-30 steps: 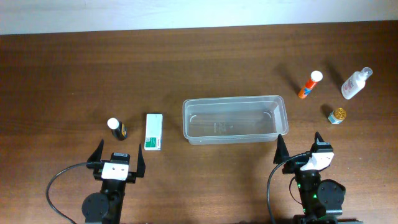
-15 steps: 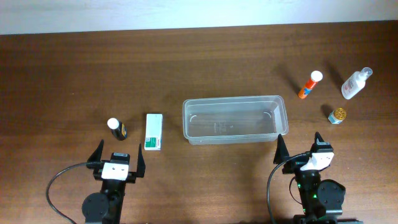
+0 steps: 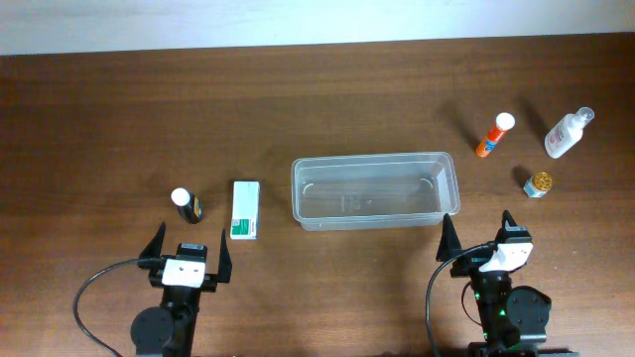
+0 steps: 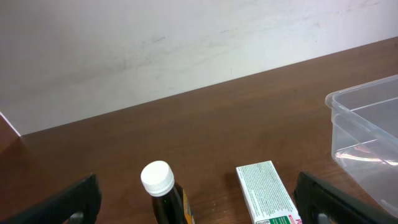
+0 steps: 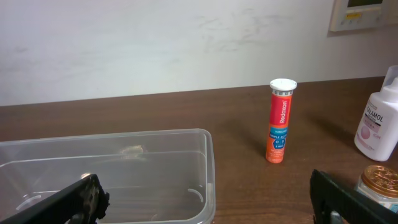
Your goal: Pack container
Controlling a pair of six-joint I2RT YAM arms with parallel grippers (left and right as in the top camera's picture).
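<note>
The clear plastic container (image 3: pixel 374 189) sits empty at the table's middle; it shows in the left wrist view (image 4: pixel 367 134) and the right wrist view (image 5: pixel 124 168). A white and green box (image 3: pixel 245 209) (image 4: pixel 267 193) and a dark bottle with a white cap (image 3: pixel 186 204) (image 4: pixel 163 193) lie left of it. An orange tube (image 3: pixel 494 135) (image 5: pixel 279 121), a white bottle (image 3: pixel 568 133) (image 5: pixel 376 124) and a small gold-lidded jar (image 3: pixel 539 184) (image 5: pixel 379 180) stand to the right. My left gripper (image 3: pixel 189 245) (image 4: pixel 199 205) and right gripper (image 3: pixel 476 233) (image 5: pixel 208 205) are open and empty, near the front edge.
A pale wall runs behind the table's far edge. A beige wall panel (image 5: pixel 364 14) hangs at the upper right in the right wrist view.
</note>
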